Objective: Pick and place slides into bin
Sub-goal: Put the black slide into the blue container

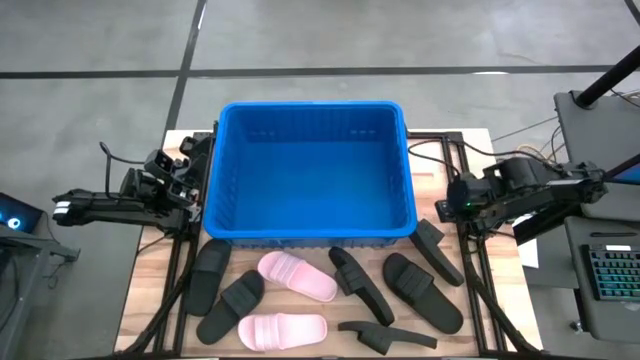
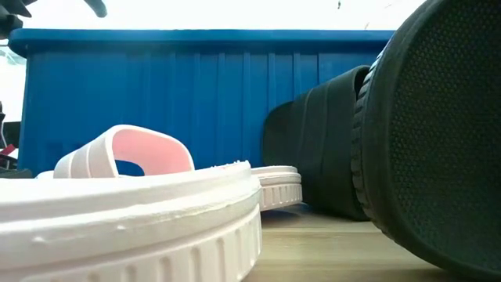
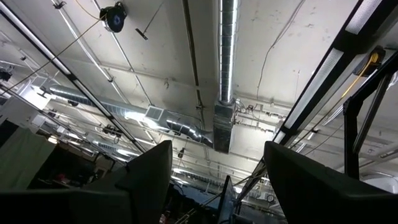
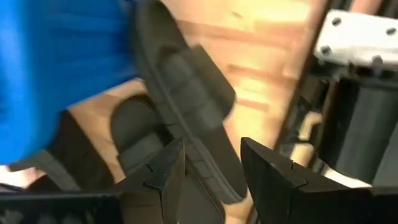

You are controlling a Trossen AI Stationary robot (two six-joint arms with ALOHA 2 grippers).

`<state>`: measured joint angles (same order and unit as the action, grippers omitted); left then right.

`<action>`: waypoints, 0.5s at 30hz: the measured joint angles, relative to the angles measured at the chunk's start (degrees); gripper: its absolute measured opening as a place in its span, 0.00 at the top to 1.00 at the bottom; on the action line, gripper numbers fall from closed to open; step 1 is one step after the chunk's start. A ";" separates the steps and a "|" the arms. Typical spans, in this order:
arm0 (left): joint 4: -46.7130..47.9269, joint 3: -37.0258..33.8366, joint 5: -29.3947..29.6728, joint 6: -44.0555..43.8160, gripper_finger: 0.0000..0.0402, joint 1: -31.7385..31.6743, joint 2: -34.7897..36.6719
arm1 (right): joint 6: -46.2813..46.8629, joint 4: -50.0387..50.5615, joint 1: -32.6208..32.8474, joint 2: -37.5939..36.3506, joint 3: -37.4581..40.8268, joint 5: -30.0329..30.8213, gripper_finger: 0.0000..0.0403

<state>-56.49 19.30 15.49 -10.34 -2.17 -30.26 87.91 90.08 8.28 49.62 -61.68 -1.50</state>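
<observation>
1. Bin (image 1: pixel 312 170) sits at table centre, far side; its inside shows no slides. Progress judged: 0 placed.
2. Slides (image 1: pixel 330 290) all lie on the table near of the bin: 2 pink (image 1: pixel 297 276), at least 6 black. All are left to move.
3. Right gripper (image 4: pixel 211 165) is at the bin's right edge, aimed down at a black slide (image 4: pixel 186 106) that lies beside the bin's right near corner; fingers spread, gap empty, nothing grasped. Judged: lining up for the first pick.
4. Left gripper (image 3: pixel 217 171) waits at the bin's left side, tilted up toward the ceiling; fingers apart, holding nothing.
</observation>
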 joint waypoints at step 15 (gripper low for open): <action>0.09 -0.09 0.00 0.01 0.40 -0.01 -0.02 | 16.86 -1.45 9.13 -3.90 7.22 9.87 0.71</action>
<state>-56.40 19.20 15.49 -10.33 -2.17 -30.28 104.77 88.63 17.41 45.72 -54.46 8.37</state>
